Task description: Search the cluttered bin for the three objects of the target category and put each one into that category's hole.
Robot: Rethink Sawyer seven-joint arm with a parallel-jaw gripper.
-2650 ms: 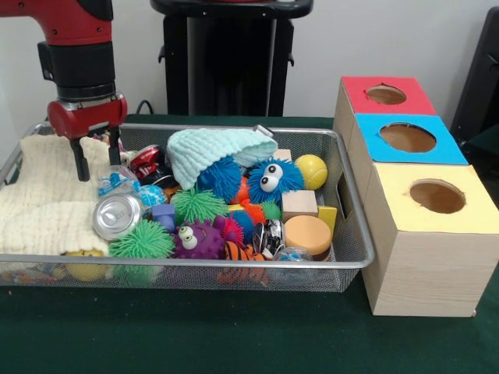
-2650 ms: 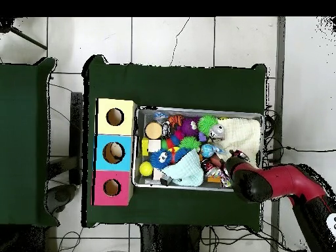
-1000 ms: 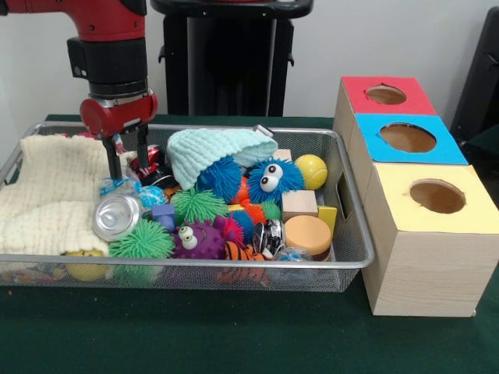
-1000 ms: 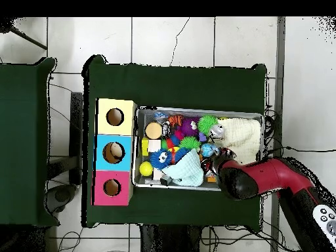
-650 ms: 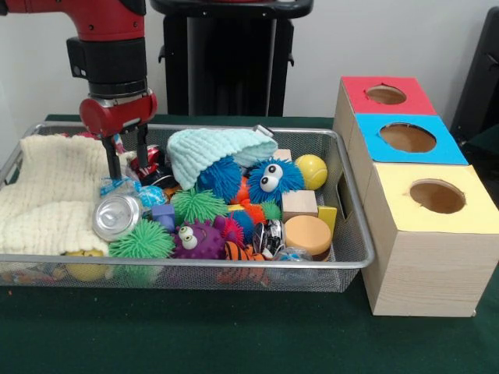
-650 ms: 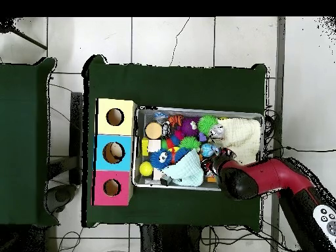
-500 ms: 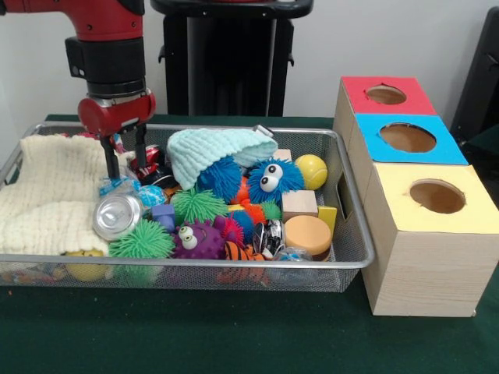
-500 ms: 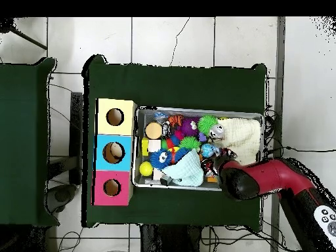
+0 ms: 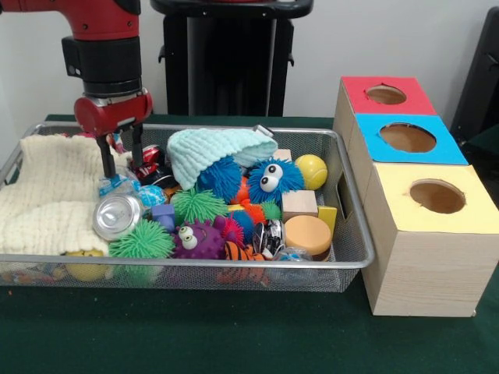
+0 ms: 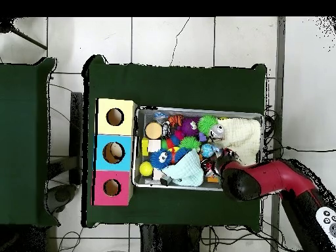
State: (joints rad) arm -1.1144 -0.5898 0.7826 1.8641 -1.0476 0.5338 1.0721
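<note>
The wire bin (image 9: 195, 263) holds a heap of toys and cans. My gripper (image 9: 122, 167) hangs open at the bin's back left, its fingertips just above a crumpled blue and white wrapper (image 9: 117, 185) and beside a red can (image 9: 146, 159). Nothing is between the fingers. A silver can (image 9: 117, 216) lies in front of it. To the right are a mint cloth (image 9: 214, 152), green spiky balls (image 9: 198, 205), a blue fuzzy toy with eyes (image 9: 273, 179) and a yellow ball (image 9: 311, 171). In the overhead view the red arm (image 10: 239, 180) hides the gripper.
A cream knitted cloth (image 9: 47, 195) fills the bin's left end. A wooden block (image 9: 299, 204) and a round wooden disc (image 9: 307, 234) lie at the right end. Beside the bin stand three boxes with holes: red (image 9: 386, 95), blue (image 9: 408, 138), yellow (image 9: 437, 196).
The gripper came right from over the cream cloth to the red can, then in the last second drifted slightly left and up. It stayed open; the objects did not move.
</note>
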